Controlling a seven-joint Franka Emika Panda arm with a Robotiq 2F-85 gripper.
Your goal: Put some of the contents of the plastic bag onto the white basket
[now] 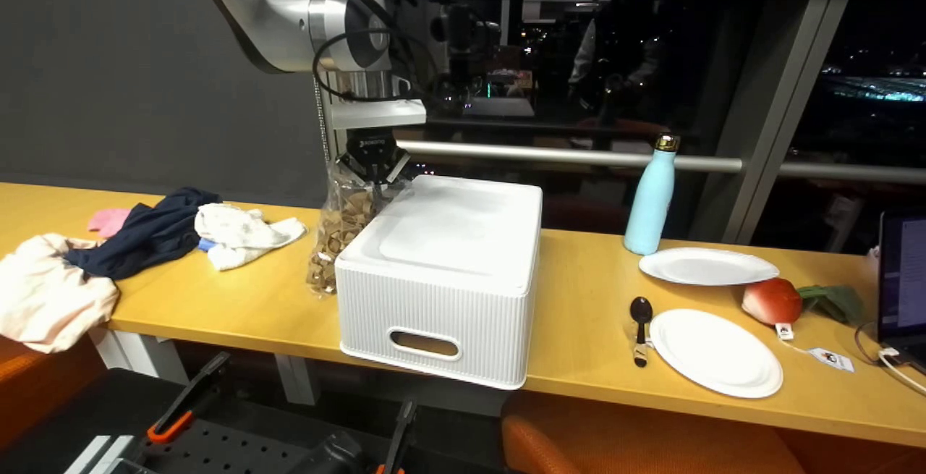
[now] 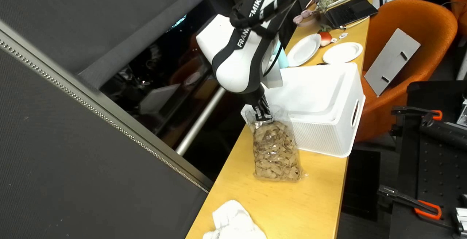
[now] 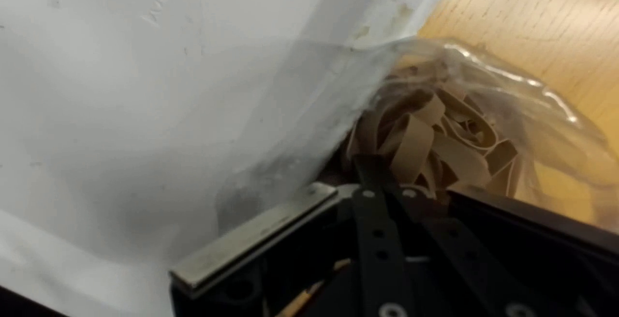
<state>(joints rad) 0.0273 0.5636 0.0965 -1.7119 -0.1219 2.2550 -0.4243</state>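
In an exterior view, L to R: well L of the gripper (image 1: 375, 187) & its fingers (image 1: 398, 168), on the yellow table (image 1: 579, 300), a pale peach cloth (image 1: 51, 293) hangs over the front edge; then a small pink cloth (image 1: 108, 222), a navy cloth (image 1: 148, 235), & a white cloth (image 1: 242, 231) closest to the fingers.

Directly under the fingers: clear plastic bag (image 1: 340, 183), approx. upright, packed w/ curled tan strips (image 2: 275, 151); seen in both exterior views. Fingers sit in the bag's mouth & look drawn together, little or no gap. In the wrist view the tips are lost in the dark w/ strips just past them, so can't tell if a strip or the film is pinched.

Just R of the fingers: white basket (image 1: 434, 300), looks upside down, flat base up, slot in its front wall. Bag is right beside it; contact unclear.

Farther R, well apart from the fingers: black spoon (image 1: 641, 309); lt. blue bottle (image 1: 650, 202) w/ gold cap, upright; white plate (image 1: 705, 268) nr the bottle; other white plate (image 1: 716, 354) just R of the spoon; red radish-shaped item (image 1: 774, 300) w/ green leaves; laptop (image 1: 904, 278), partly cut off.
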